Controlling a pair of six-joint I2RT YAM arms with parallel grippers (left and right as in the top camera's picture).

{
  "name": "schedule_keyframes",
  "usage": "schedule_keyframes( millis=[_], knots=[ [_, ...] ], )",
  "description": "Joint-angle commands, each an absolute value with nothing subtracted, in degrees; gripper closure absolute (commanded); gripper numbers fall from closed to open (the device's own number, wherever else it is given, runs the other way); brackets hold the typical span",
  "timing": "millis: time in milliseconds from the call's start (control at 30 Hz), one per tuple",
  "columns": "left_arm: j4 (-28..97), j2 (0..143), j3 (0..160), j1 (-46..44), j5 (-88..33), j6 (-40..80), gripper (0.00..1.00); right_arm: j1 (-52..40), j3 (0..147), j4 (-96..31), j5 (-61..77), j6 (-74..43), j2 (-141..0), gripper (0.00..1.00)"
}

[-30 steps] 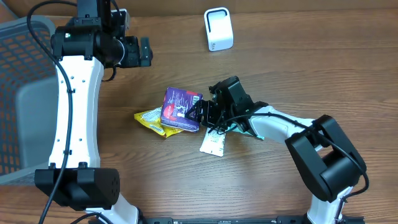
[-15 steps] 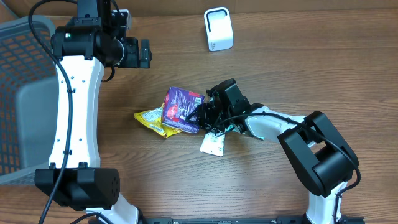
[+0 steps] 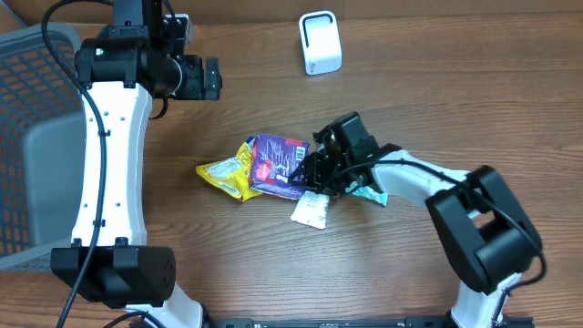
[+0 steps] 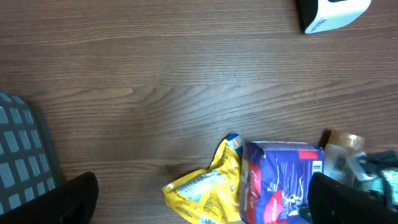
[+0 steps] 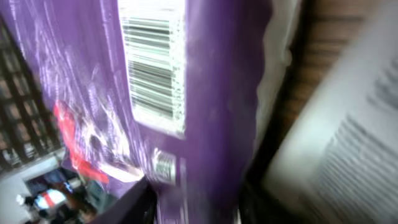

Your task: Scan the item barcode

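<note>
Wood table [image 3: 437, 91], R fingers [image 3: 319, 169] opening at purple box [image 3: 278, 164], L fingers [image 4: 62, 199] spread wide.

purple box [image 5: 217, 74] blurred, cropped in right wrist view; white packet [image 5: 348, 143] print unreadable; basket [image 3: 27, 100] cut by left edge.

Light even | shadows soft | purple pack [image 5: 211, 93] blurred (right wrist)

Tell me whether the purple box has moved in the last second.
Yes: the purple box shifted rightward in the overhead view, ending closer to below the white scanner, which stayed put.
</note>
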State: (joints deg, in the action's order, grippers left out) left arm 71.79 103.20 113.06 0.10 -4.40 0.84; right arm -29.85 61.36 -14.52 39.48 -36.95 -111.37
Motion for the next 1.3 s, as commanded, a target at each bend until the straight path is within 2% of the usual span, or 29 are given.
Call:
schedule_keyframes(
  millis=[0,133,200,267,333,500,733,900,1033,1267],
  knots=[
    [71.77,103.83,112.64,0.34,-4.03,-0.47,0.00,-28.29,64.01,-22.06,36.40,-22.44,-106.67,0.49],
    [71.77,103.81,112.64,0.36,-4.03,-0.45,0.01,-28.58,69.52,-35.42,29.30,-12.91,-106.50,0.46],
    [71.77,103.83,112.64,0.34,-4.03,-0.47,0.00,-29.32,71.02,-37.19,27.42,-11.94,-106.50,0.41],
    [71.77,103.83,112.64,0.34,-4.03,-0.47,0.01,-29.56,71.05,-34.94,27.62,-15.49,-106.52,0.38],
    [71.77,103.83,112.64,0.34,-4.03,-0.47,0.01,-29.54,70.15,-30.39,28.14,-24.67,-106.80,0.27],
    [71.77,103.83,112.64,0.34,-4.03,-0.47,0.00,-28.53,66.96,-21.41,34.61,-37.87,-107.18,0.26],
    [71.77,103.83,112.64,0.34,-4.03,-0.47,0.00,-29.08,62.54,-21.41,33.10,-46.09,-107.18,0.27],
    [71.77,103.81,112.64,0.36,-4.03,-0.47,0.00,-29.91,57.43,-13.10,32.56,-51.66,-107.31,0.27],
    [71.77,103.83,112.64,0.34,-4.03,-0.47,0.00,-30.81,53.89,-6.20,31.29,-57.08,-107.44,0.30],
    [71.77,103.83,112.64,0.36,-4.03,-0.47,0.00,-32.93,51.59,-3.22,26.00,-60.07,-107.48,0.36]
  ],
)
